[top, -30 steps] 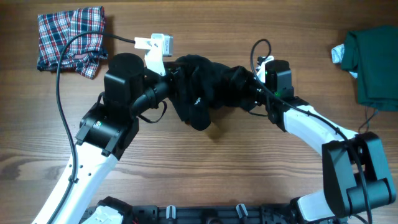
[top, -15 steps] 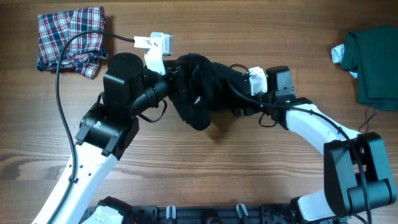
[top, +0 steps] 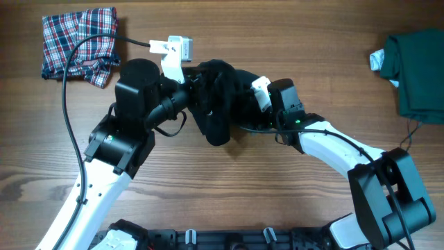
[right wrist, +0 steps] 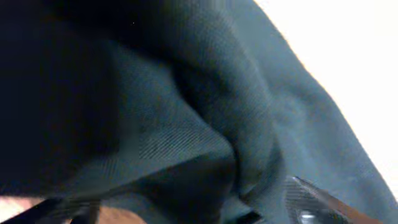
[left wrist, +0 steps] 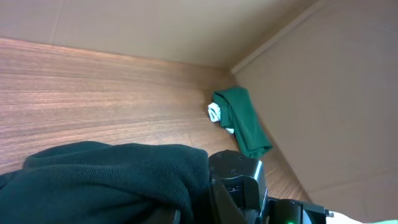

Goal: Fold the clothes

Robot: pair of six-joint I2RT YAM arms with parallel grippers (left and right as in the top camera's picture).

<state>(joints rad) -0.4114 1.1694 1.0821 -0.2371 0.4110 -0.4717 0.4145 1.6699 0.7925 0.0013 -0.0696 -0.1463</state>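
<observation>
Brown wood-grain desk (top: 229, 194); the left wrist view shows plain beige wall panels meeting in a corner behind it.

- The large black soft shirt (top: 218, 104) hangs bunched from your raised left end effector over the desk's centre, between your two arms, with one lobe drooping toward the near edge. Any logo on it is lost in the folds.
- Your left end effector (top: 193, 89) is clenched on the black shirt at its left flank. In the left wrist view the dark cloth fills the bottom of the frame.
- Your right end effector (top: 241, 114) is pushed into the shirt from the right, its tips buried in fabric. The right wrist view is nearly all dark cloth (right wrist: 155, 112), with fingertips showing at the lower left and lower right. It is still wide open, just starting to close.
- The red-blue-white plaid garment (top: 78, 43) lies crumpled at the far left corner, well apart from the shirt.
- The dark green folded garment (top: 416, 73) lies at the far right edge. A small white patch (top: 377, 60) shows at its left side, with any print too small to read.
</observation>
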